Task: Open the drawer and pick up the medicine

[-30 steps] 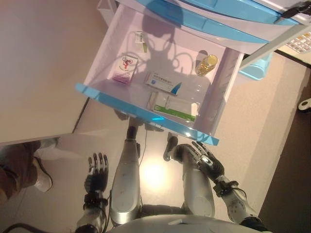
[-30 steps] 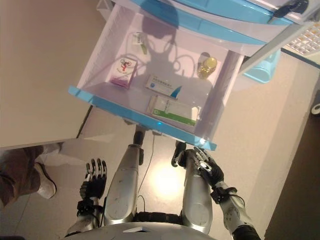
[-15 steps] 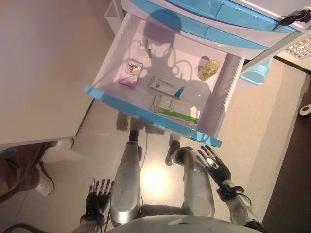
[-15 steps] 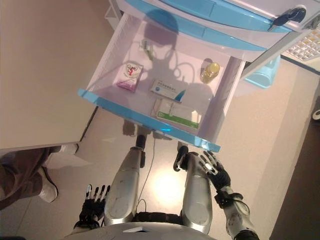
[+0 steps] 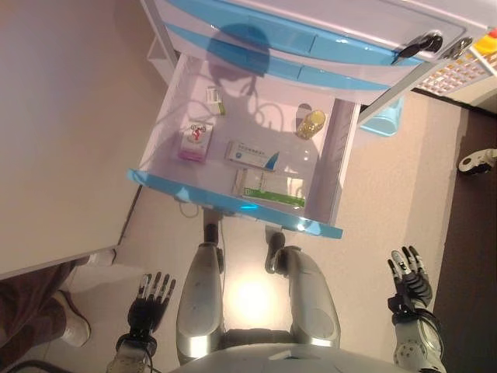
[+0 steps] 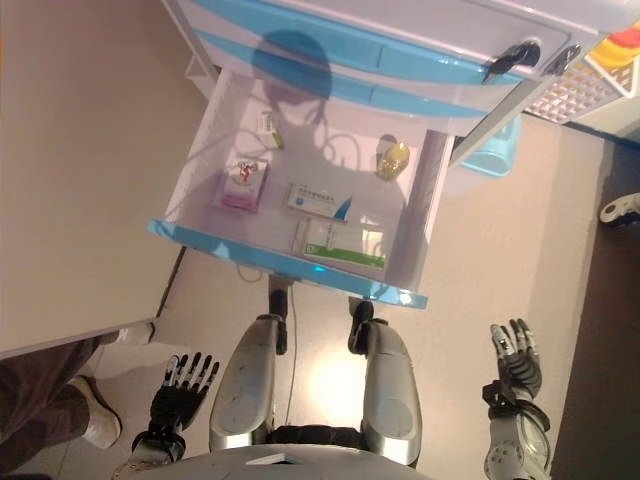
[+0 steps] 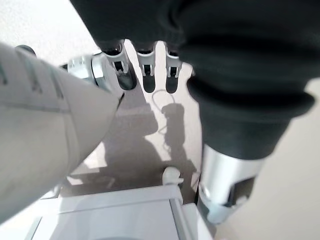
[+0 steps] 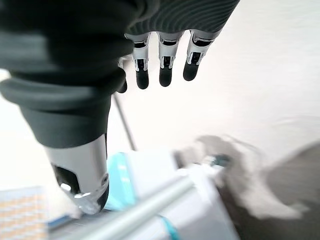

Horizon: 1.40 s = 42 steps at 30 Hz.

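The drawer (image 5: 233,208) with a blue front stands pulled out of a white and blue cabinet (image 5: 311,47). Inside lie a pink box (image 5: 193,142), a white and blue box (image 5: 252,154), a green and white box (image 5: 269,189), a yellow bottle (image 5: 311,123) and a small vial (image 5: 215,99). My left hand (image 5: 150,297) hangs low at the lower left with straight fingers, holding nothing. My right hand (image 5: 408,278) hangs at the lower right, also with straight fingers and nothing in it. Both hands are well below the drawer and apart from it.
A person's leg and white shoe (image 5: 66,326) show at the lower left. A pale blue bin (image 5: 380,116) stands right of the cabinet. A white wall panel (image 5: 62,140) runs along the left. A dark floor strip (image 5: 474,233) lies at the right.
My right hand has swung out from near the drawer's front to the far lower right. The left hand stays low. The camera has shifted, so the drawer sits lower in view.
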Motion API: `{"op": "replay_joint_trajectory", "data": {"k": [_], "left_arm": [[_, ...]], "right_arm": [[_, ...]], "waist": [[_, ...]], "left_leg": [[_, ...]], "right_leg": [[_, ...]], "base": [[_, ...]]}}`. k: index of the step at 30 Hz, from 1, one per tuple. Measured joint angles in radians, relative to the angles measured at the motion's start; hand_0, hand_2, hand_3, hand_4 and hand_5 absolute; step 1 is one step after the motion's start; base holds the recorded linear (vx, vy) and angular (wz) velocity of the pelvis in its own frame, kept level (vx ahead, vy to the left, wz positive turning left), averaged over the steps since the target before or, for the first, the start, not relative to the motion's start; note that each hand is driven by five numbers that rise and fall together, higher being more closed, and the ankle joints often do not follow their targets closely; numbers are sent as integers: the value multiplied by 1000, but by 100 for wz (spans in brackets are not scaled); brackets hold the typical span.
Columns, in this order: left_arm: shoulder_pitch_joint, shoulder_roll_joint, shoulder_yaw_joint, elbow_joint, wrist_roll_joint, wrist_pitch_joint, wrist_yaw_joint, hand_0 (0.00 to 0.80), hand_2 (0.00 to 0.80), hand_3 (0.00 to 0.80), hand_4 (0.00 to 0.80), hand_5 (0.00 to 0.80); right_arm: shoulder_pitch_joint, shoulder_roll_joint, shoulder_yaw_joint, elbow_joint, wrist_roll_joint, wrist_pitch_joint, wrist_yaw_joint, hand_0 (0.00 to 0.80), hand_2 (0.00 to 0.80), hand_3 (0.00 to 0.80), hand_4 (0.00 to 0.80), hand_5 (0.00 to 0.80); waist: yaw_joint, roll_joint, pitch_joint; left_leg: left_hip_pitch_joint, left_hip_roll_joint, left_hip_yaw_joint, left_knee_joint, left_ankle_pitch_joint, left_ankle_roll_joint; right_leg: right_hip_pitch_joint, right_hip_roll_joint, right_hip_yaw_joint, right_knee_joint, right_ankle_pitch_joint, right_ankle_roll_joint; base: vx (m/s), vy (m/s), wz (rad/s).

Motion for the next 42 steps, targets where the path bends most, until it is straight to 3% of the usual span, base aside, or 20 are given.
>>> {"op": "replay_joint_trajectory", "data": {"k": [5, 13, 18, 24, 32, 42], "left_arm": [[44, 5, 1, 7, 57, 1, 5, 0, 0, 0, 0, 0], [65, 34, -3, 9, 77, 0, 5, 0, 0, 0, 0, 0], [65, 58, -16, 26, 76, -2, 14, 0, 0, 0, 0, 0], [60, 94, -38, 31, 77, -18, 32, 0, 0, 0, 0, 0], [40, 123, -46, 47, 78, -24, 61, 0, 0, 0, 0, 0], [18, 154, -88, 41, 118, -22, 70, 0, 0, 0, 0, 0]], "right_arm": [[29, -69, -88, -195, -166, -61, -51, 0, 0, 0, 0, 0], [39, -269, -200, -524, -446, -71, -87, 0, 0, 0, 0, 0], [-63, -477, -211, -675, -565, 20, -107, 0, 0, 0, 0, 0], [-229, -630, -179, -714, -602, 127, -76, 0, 0, 0, 0, 0], [-508, -766, 46, -705, -604, 299, 72, 0, 0, 0, 0, 0], [-780, -749, 318, -540, -599, 385, 160, 0, 0, 0, 0, 0]], "waist": [[-29, -4, -56], [-45, -20, -68], [-43, -35, -72], [7, -59, -86], [63, -62, -87], [126, -57, -83]], "left_leg": [[10, -4, 25, -11, -9, 19], [7, -15, 53, -10, -10, 54], [7, -22, 51, -14, -7, 72], [8, -38, 40, -26, 4, 81], [8, -57, 20, -32, 7, 90], [9, -81, -13, -63, 29, 92]], "right_leg": [[23, 5, 16, -65, 35, 20], [43, -4, 37, -138, 88, 52], [73, -13, 33, -193, 125, 70], [92, -23, 20, -221, 145, 73], [113, -34, -6, -240, 151, 80], [132, -49, -50, -262, 151, 80]], "base": [[13, 26, -12], [7, 15, -6], [0, 0, 0], [28, -23, 10], [53, -28, 10], [25, 16, 12]]}}
